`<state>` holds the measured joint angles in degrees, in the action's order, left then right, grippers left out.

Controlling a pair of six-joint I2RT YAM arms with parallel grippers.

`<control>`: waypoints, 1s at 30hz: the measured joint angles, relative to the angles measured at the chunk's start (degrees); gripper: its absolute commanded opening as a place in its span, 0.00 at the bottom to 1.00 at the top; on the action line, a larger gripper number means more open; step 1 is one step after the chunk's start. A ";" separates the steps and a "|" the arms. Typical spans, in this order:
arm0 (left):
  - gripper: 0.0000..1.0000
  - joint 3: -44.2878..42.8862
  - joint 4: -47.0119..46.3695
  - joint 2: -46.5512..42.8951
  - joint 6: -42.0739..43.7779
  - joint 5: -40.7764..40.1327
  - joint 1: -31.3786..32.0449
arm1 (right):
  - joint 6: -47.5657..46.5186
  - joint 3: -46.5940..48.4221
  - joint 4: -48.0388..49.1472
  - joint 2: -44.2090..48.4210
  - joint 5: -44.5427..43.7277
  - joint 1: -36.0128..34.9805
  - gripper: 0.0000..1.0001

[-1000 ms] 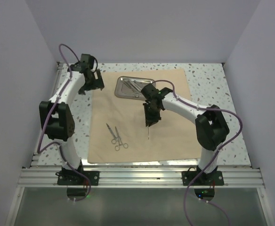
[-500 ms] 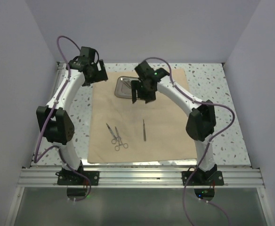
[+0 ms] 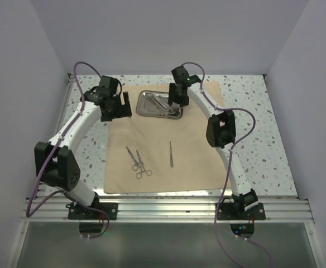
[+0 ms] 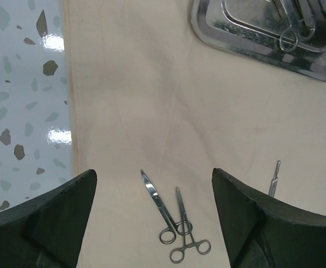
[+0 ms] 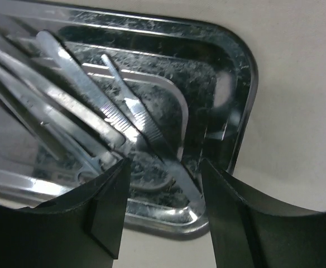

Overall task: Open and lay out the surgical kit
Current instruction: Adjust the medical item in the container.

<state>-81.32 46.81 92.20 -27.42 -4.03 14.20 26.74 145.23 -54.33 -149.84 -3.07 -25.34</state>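
The tan cloth [image 3: 202, 151] lies spread flat on the table. The steel tray [image 3: 141, 111] sits at its far edge and holds several slim metal instruments [image 3: 158, 102]. Scissors [image 3: 132, 156], forceps [image 3: 143, 168] and a slim straight tool [image 3: 171, 154] lie on the cloth. My right gripper [image 3: 176, 102] is open, low over the tray's right end. In the right wrist view it [image 5: 163, 218] straddles the instruments [image 5: 96, 117] near the tray rim [image 5: 247, 72]. My left gripper [image 3: 118, 106] is open and empty left of the tray. In the left wrist view it [image 4: 154, 223] hangs high over the cloth's left side, beyond the scissors [image 4: 157, 204] and forceps [image 4: 186, 234].
Speckled white tabletop [image 3: 247, 100] shows around the cloth, and a strip of it shows in the left wrist view [image 4: 23, 111]. Pale walls close in the back and both sides. A metal rail [image 3: 163, 209] runs along the near edge by the arm bases.
My right gripper let go of the slim tool on the cloth, then swung back to the tray's right end. My left gripper shifted right, toward the tray.
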 measured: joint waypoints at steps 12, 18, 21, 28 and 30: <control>0.87 0.59 0.00 -2.73 -0.02 -1.20 3.19 | -1.95 -0.26 4.72 -2.49 -4.52 -1.46 0.53; 0.88 2.32 0.22 -6.16 -0.02 -2.16 3.19 | -2.51 -7.39 5.79 0.94 -10.62 -2.58 0.37; 0.88 3.52 0.48 -7.98 -0.02 -2.64 3.19 | -1.90 -13.42 6.34 4.44 -12.07 -2.78 0.30; 0.88 4.42 0.96 -9.73 0.00 -3.87 3.19 | 0.79 -16.79 5.92 6.01 -10.91 -2.73 0.15; 0.89 4.42 0.98 -9.84 0.00 -4.02 3.19 | 1.36 -17.03 5.92 6.19 -10.19 -2.56 0.00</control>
<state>-76.90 47.79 82.37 -27.42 -8.05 17.39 28.10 128.20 -48.40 -143.65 -13.26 -27.90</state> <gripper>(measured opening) 0.882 0.123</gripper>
